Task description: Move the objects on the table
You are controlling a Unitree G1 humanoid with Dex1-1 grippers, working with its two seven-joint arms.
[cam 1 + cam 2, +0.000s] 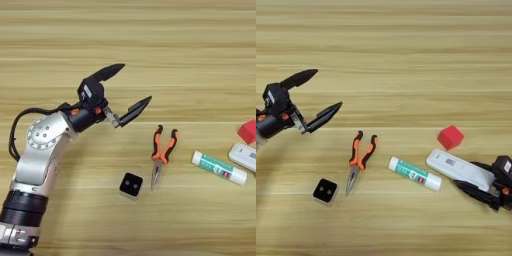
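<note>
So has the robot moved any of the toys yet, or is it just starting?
Nothing looks moved yet. The left gripper hangs open and empty above the table. The right gripper sits at the white remote, though I can't tell if it grips it. The pliers, black block, tube and red cube lie untouched.

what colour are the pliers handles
Orange with black trim on the pliers; clearest in the left eye view.
</note>
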